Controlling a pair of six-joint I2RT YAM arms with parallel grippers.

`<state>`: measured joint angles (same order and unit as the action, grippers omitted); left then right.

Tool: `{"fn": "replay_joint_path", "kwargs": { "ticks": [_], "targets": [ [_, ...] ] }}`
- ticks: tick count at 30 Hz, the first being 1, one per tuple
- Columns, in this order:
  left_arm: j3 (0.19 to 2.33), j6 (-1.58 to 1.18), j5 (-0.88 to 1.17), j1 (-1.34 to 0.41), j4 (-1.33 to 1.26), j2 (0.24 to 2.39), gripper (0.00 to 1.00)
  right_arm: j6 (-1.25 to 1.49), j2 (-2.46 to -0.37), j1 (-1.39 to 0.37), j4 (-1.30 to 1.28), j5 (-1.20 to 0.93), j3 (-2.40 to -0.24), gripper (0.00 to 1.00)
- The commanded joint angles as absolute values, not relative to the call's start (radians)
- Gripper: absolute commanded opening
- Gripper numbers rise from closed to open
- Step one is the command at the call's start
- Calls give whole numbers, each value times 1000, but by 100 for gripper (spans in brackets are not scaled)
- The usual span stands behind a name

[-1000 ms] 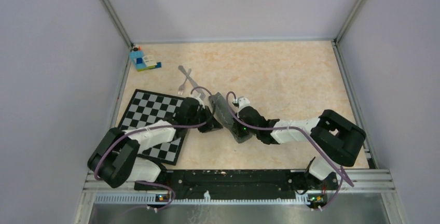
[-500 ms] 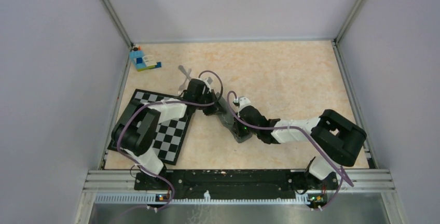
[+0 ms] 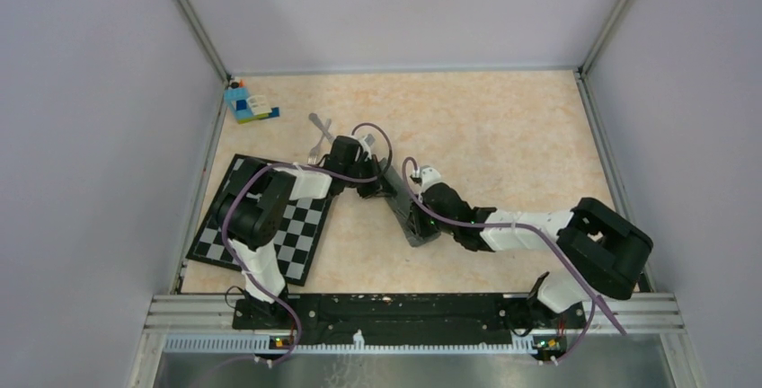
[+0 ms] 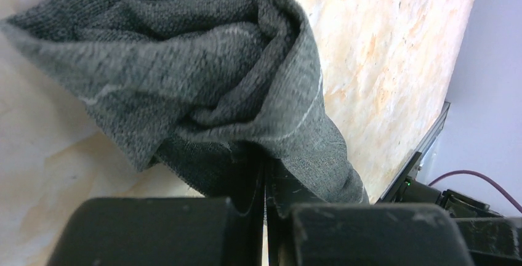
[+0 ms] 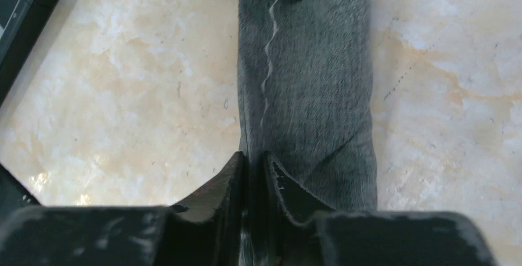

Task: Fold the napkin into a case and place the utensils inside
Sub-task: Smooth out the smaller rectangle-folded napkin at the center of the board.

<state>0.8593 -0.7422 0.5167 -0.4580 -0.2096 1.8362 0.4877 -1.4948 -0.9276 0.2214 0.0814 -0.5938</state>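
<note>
The folded napkin [image 5: 308,93] lies as a narrow strip in the middle of the counter [image 3: 503,136]. The left tool [image 4: 265,173] is clenched on its bunched far end. The right tool [image 5: 255,167] straddles its near edge, though whether it is grasping the cloth cannot be told.

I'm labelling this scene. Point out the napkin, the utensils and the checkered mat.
napkin [image 5: 314,81], right wrist view, middle of the folded strip.
utensils [image 3: 319,127], top view, their far, uncovered end.
mat [image 3: 304,235], top view, bare squares near its right edge.
</note>
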Motion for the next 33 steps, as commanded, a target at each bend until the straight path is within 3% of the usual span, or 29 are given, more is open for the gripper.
{"fn": "replay_joint_path", "kwargs": {
  "ticks": [1,4,11,15,21,25,30,33],
  "targets": [
    [900,-668,439,-449,-208,1872,2,472,-1411,-921,177,12,-575,24],
    [899,-658,439,-449,-195,1872,3,474,-1391,-884,162,-88,-608,37],
    [910,-639,445,-449,-167,1884,2,529,-1466,-737,181,-287,-721,40],
    [914,-637,441,-449,-160,1874,0,531,-1579,-706,206,-409,-773,36],
    [934,-643,437,-449,-147,1890,0,639,-1679,-731,481,-541,-564,21],
    [949,-638,435,-449,-134,1898,0,597,-1635,-727,440,-522,-528,18],
    [995,-597,452,-449,-82,1866,2,463,-1484,-727,190,-430,-644,32],
    [1045,-568,501,-449,-33,1835,11,406,-1440,-727,132,-398,-672,42]
  ]
}}
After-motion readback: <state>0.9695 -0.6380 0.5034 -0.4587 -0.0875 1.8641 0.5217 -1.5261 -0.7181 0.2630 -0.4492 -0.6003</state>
